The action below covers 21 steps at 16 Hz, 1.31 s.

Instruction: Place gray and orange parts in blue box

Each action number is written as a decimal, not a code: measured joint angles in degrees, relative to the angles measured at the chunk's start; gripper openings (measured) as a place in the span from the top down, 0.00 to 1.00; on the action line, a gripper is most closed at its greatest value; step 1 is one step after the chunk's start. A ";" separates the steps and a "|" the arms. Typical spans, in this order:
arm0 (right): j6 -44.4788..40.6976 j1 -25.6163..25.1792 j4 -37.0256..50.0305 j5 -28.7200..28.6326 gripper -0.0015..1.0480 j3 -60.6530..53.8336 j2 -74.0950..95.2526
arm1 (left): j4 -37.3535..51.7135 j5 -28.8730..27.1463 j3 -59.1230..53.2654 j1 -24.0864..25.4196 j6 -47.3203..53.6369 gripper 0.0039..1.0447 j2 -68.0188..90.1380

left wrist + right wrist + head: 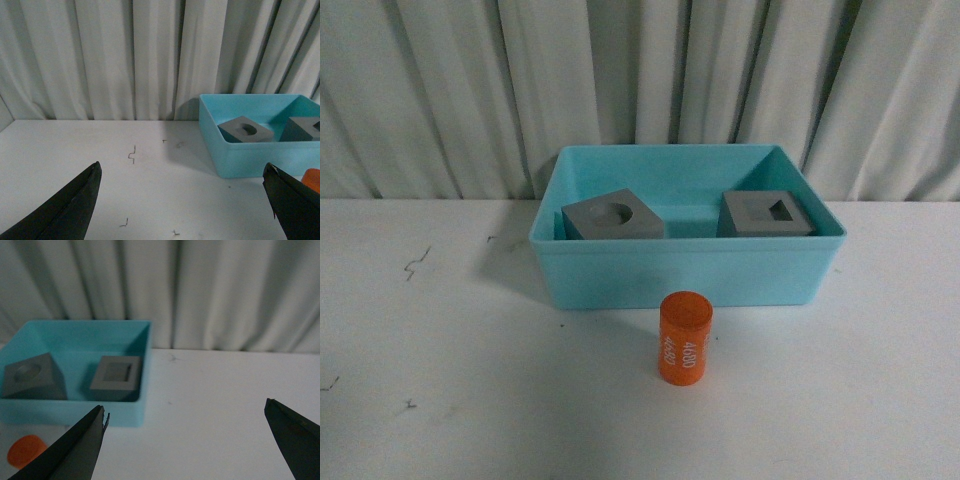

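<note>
The blue box (685, 272) stands on the white table at the back centre. Inside it sit two gray cubes: one with a round recess (612, 220) on the left, one with a rectangular recess (767, 214) on the right. The orange cylinder (684, 337) printed "4680" stands upright on the table just in front of the box. Neither arm shows in the front view. My left gripper (182, 170) is open and empty, left of the box (240, 159). My right gripper (185, 410) is open and empty, right of the box (75, 412); the cylinder (26, 450) shows at that view's edge.
A pleated white curtain (640, 80) hangs close behind the table. Small dark marks (418, 262) dot the white tabletop (440, 380) on the left.
</note>
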 joint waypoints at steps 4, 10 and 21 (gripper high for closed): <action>-14.21 15.47 -2.49 -8.26 0.06 15.28 27.85 | 0.00 0.02 0.00 0.00 0.00 0.06 0.00; -17.14 29.00 -4.92 -6.78 0.06 25.40 46.01 | -0.02 0.00 0.00 0.00 0.00 0.06 0.00; -11.87 31.91 -5.33 0.31 0.32 30.53 58.36 | 0.00 0.00 0.00 0.00 0.00 0.06 0.00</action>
